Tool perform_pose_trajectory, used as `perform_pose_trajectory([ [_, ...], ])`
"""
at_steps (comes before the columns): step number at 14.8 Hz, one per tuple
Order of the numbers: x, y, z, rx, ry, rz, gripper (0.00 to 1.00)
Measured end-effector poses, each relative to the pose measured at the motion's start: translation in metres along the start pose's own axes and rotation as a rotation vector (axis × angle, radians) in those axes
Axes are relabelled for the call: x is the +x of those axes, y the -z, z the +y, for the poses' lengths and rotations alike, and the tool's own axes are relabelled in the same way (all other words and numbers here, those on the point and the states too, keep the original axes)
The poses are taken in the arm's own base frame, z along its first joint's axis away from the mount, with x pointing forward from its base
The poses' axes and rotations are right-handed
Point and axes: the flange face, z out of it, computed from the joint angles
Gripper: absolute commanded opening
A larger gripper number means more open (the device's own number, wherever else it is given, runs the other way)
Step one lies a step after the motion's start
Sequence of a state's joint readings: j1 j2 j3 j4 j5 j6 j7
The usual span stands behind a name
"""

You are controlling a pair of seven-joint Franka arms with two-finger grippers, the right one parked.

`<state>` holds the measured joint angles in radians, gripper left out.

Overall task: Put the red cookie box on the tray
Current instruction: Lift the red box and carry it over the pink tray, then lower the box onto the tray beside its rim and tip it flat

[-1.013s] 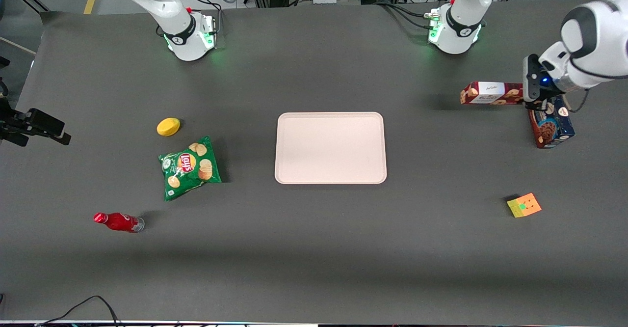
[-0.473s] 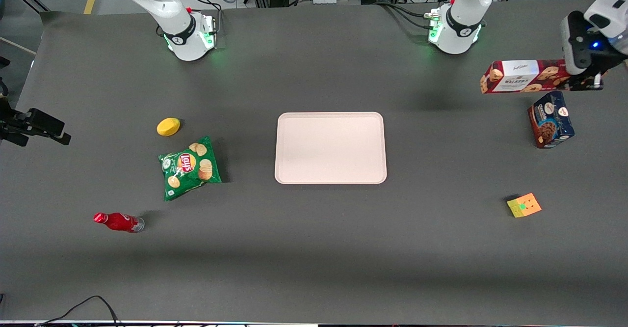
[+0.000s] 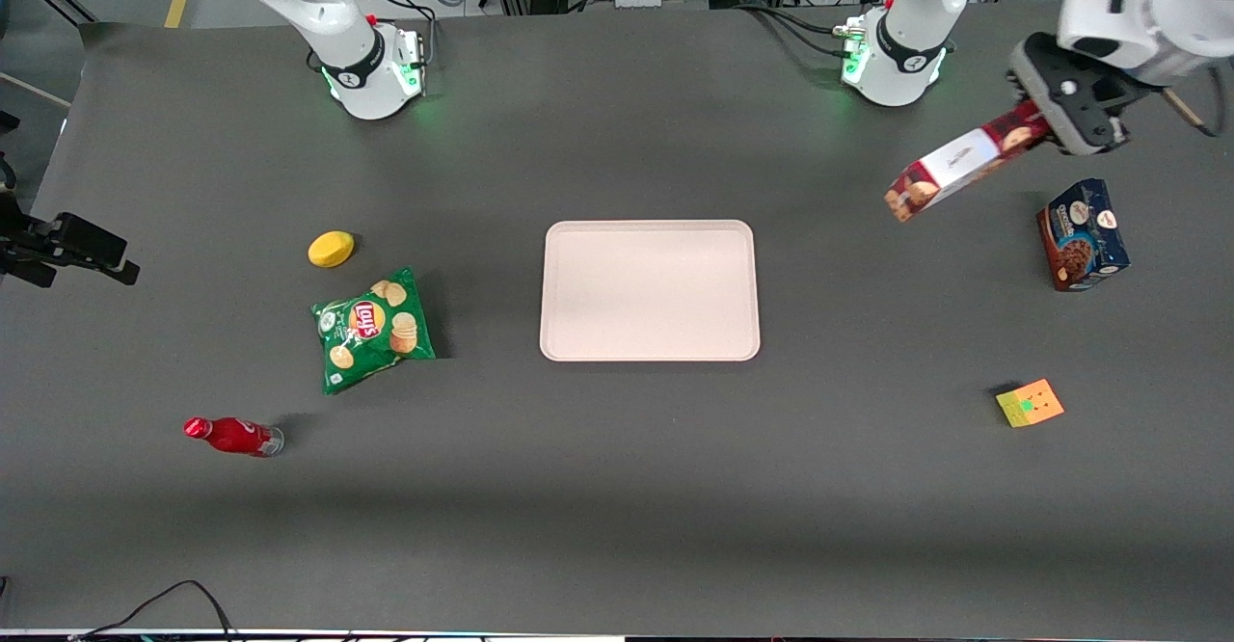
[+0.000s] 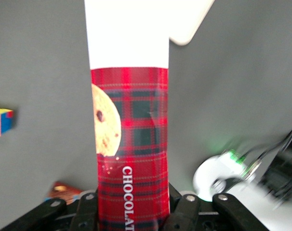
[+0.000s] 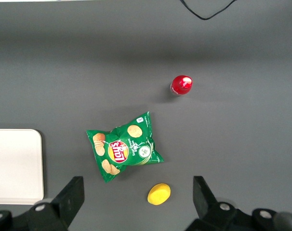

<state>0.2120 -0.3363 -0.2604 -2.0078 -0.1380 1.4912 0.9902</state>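
The tray (image 3: 649, 290) lies flat on the surface (image 3: 617, 488). Toward the working arm's end from the tray, the red box (image 3: 959, 162) hangs tilted in the air. It touches nothing but the tool (image 3: 1046, 129), which is clamped on 1 end. A blue box (image 3: 1082, 234) stands well to the right of the tray, under the tool.

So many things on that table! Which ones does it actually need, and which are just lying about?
Needed:
red cookie box, held in the air by the gripper
tray, bare

Lying about:
blue cookie box
cube
chips bag
lemon
red bottle
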Motion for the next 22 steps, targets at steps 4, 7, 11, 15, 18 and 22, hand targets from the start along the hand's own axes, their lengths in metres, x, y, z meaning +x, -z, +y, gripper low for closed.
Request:
perform_pose_trajectory([
  [4, 0.050, -0.007, 0.039, -0.015, 0.209, -0.004, 0.23],
  [7, 0.091, -0.008, 0.076, 0.007, 0.307, -0.002, 0.19],
  [11, 0.134, -0.018, 0.122, -0.042, 0.509, 0.030, 0.20],
  [15, 0.191, -0.044, 0.184, -0.048, 0.813, 0.058, 0.21],
  [18, 0.228, -0.083, 0.229, -0.033, 0.922, 0.086, 0.21],
  [22, 0.242, -0.144, 0.232, -0.034, 0.946, 0.144, 0.21],
])
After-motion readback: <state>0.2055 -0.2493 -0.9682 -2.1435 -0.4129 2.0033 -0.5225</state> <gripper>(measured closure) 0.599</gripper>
